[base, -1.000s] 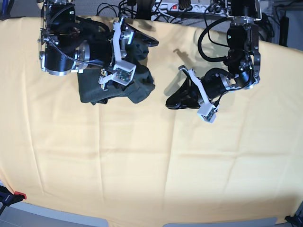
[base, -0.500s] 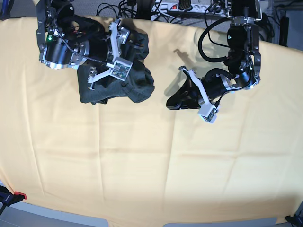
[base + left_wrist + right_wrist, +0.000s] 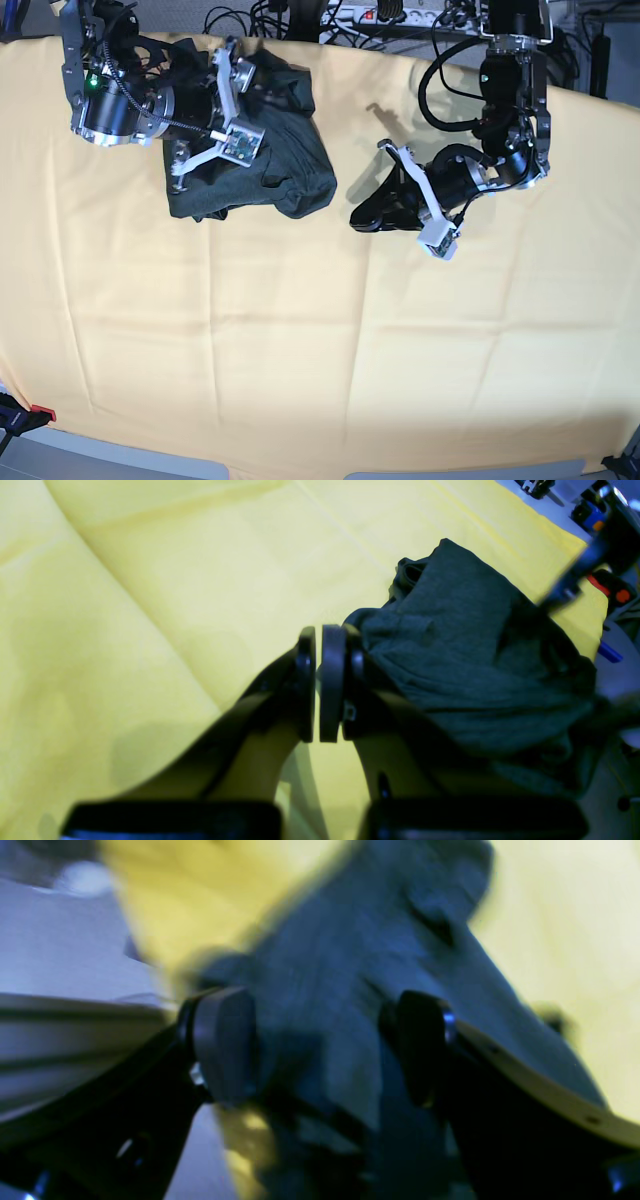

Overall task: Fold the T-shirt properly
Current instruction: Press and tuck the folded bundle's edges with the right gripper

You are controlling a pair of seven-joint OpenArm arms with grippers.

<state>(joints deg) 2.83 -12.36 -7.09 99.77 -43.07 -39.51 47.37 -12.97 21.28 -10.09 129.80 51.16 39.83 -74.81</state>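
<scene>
Shirt (image 3: 265, 150) is a bunched lump at the cloth's (image 3: 300, 350) far-left. Right gripper (image 3: 320, 1050) spread over it, blurry, probably nothing held. Left gripper (image 3: 317, 685) pressed together, empty. Grab a real edge, not a wad.

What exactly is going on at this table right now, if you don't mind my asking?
A two-arm robot is folding a dark T-shirt, which lies bunched near the far edge of the yellow tablecloth. The right tool is open, with nothing between its pads. The left tool is shut on nothing, resting beside the shirt.
</scene>
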